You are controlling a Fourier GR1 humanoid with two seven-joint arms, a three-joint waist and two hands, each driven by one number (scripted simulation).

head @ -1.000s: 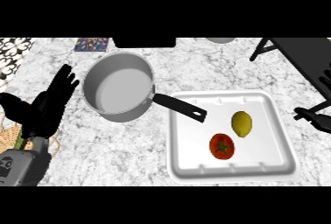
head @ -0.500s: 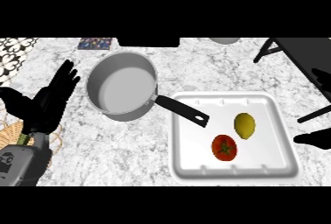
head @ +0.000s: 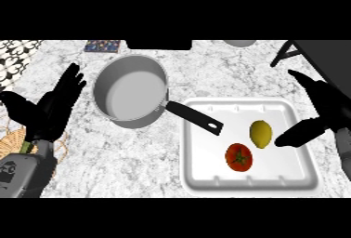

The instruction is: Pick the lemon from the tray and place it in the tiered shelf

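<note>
Right hand [head: 322, 109] spread wide, thumb tip just beside lemon [head: 261, 134] on white tray [head: 205, 179]. Close around lemon only; tomato [head: 238, 156] sits near. Left hand [head: 48, 109] rests open.

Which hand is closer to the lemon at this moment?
Right. The right hand is open just beside the lemon at the tray's right edge; the left hand rests open far across the counter, beyond the pan.
</note>
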